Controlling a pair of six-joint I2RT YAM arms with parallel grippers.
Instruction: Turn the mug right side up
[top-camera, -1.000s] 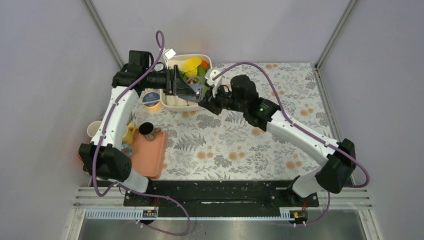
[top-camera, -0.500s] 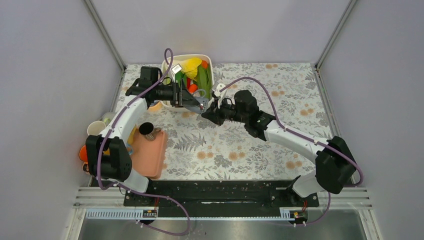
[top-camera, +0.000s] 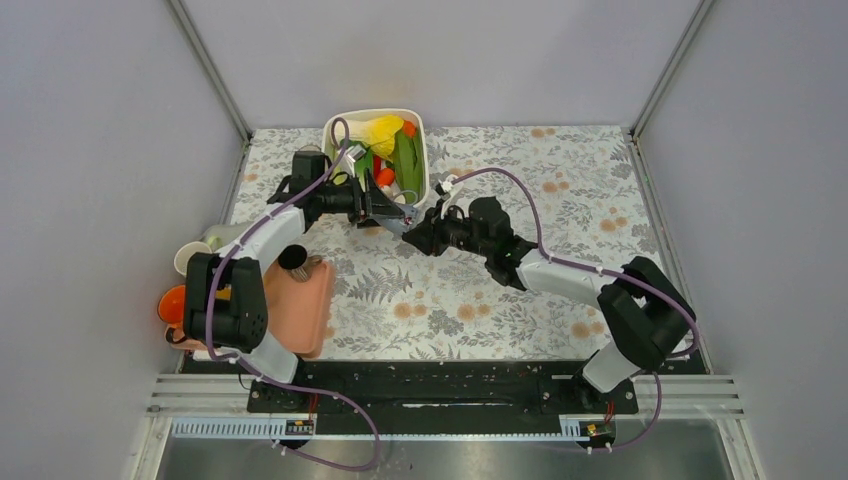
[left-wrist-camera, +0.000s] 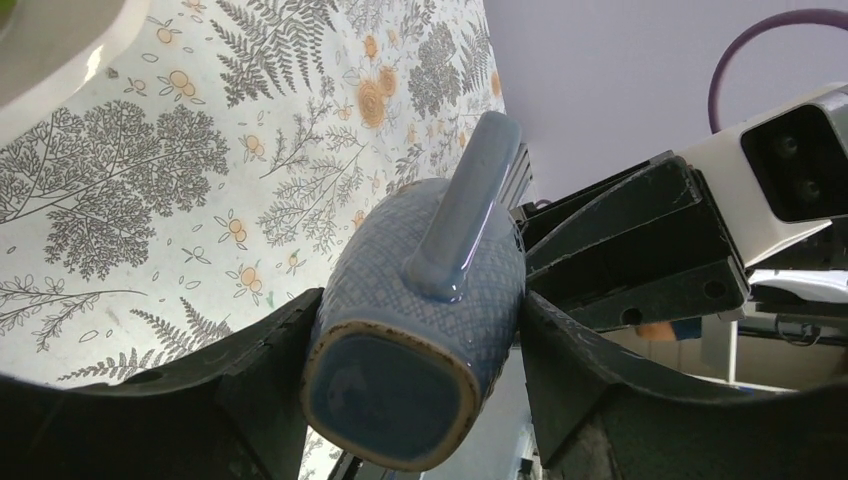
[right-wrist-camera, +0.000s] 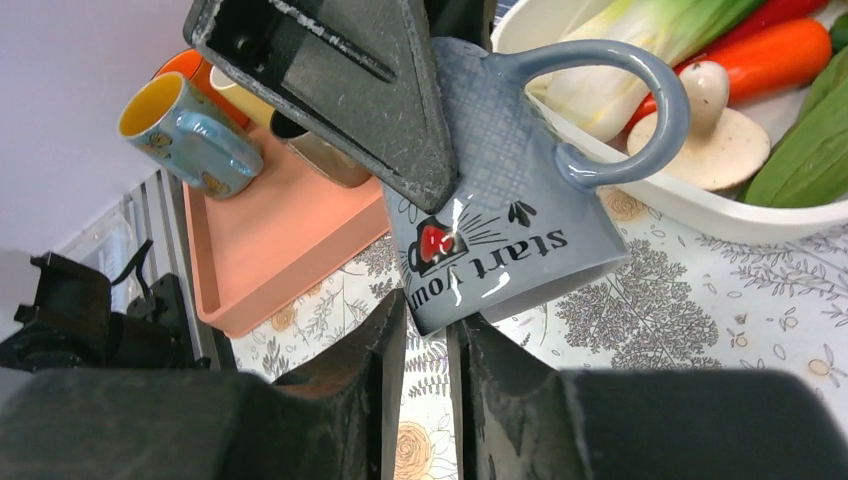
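Mug is held off the table at 6 o'clock of the vegetable basket; the left gripper is clamped across its body; handle at 12 o'clock in the left wrist view; lettering inverted. The right gripper is at the rim, fingers nearly together; whether it grips the wall cannot be told. Recommendation: secure one firm hold before the other lets go; rotate slowly, clear of the basket; set down base-first.
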